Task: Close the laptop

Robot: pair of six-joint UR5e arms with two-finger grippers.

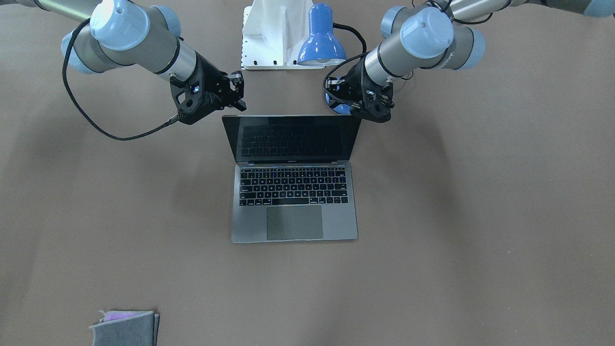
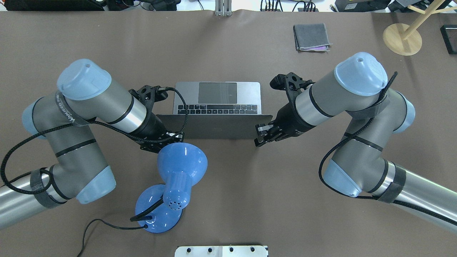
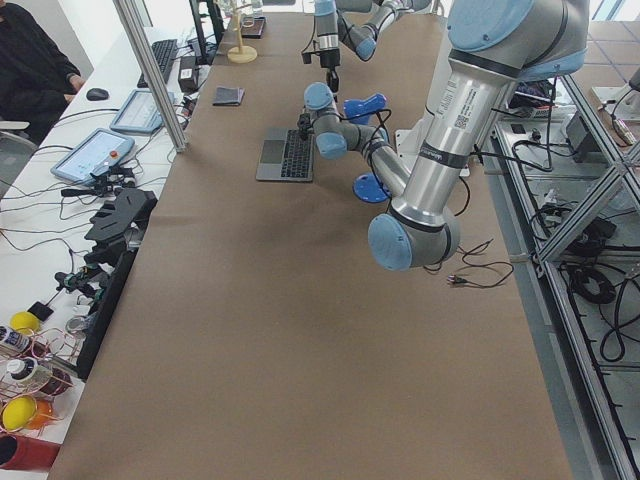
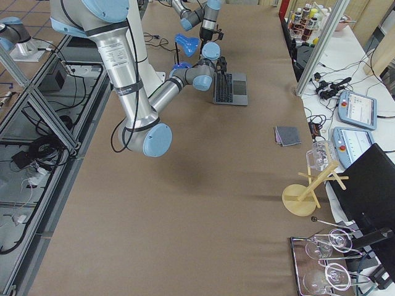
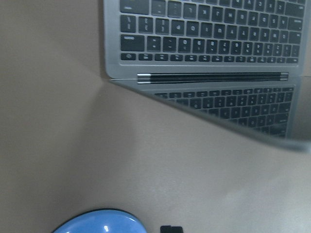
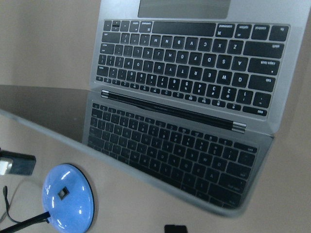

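A brown worktop [image 1: 480,250] carries the open laptop [image 1: 294,192] at frame centre, screen tilted back between the right pincer [image 1: 239,90], fingers parted, upper left, and the left pincer [image 1: 336,93], spread impossible to tell, upper right; an even push behind the lid should close it.

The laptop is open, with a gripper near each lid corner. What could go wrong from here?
The left gripper sits close beside the blue lamp, so it might knock the lamp or catch its cord. Pushing only one lid corner might slide or twist the laptop on the table.
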